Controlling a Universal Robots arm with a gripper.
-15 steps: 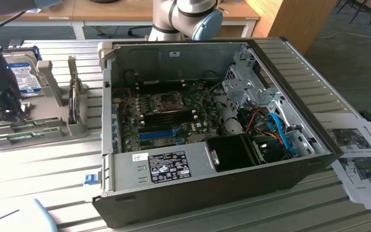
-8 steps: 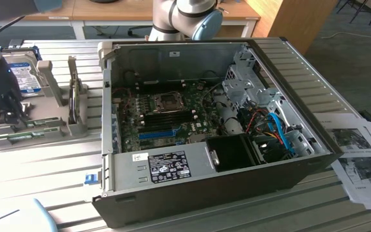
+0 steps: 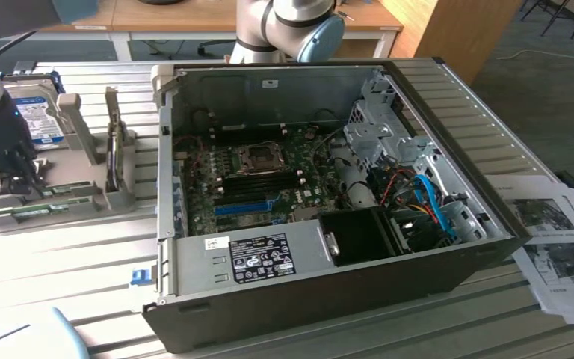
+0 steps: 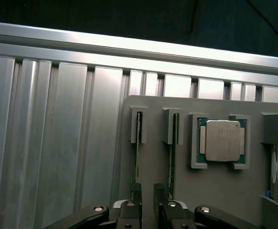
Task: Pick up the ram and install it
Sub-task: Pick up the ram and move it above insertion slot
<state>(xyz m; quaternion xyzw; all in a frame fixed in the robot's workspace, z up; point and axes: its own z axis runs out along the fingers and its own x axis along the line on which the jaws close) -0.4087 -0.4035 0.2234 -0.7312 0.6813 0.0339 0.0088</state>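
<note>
Two ram (image 4: pixel 138 157) sticks stood edge-on in slots of the gray holder (image 4: pixel 154 143), side by side but apart. Gripper (image 4: pixel 147 190) hung over the holder, close to the sticks, w/ jaws slightly apart, holding nothing. CPU (image 4: pixel 222 140) lay in its pocket just beside the sticks; hard drive (image 3: pixel 39 120) stood at upper left of the exterior view. Open PC case (image 3: pixel 307 299) sat well apart at centre, papers (image 3: pixel 556 247) at the exterior view's right.

An open computer case (image 3: pixel 317 224) sits on the desk (image 3: pixel 57 262); a hard drive (image 3: pixel 39 120) stands at the exterior view's left, papers (image 3: pixel 554 232) at its right.
</note>
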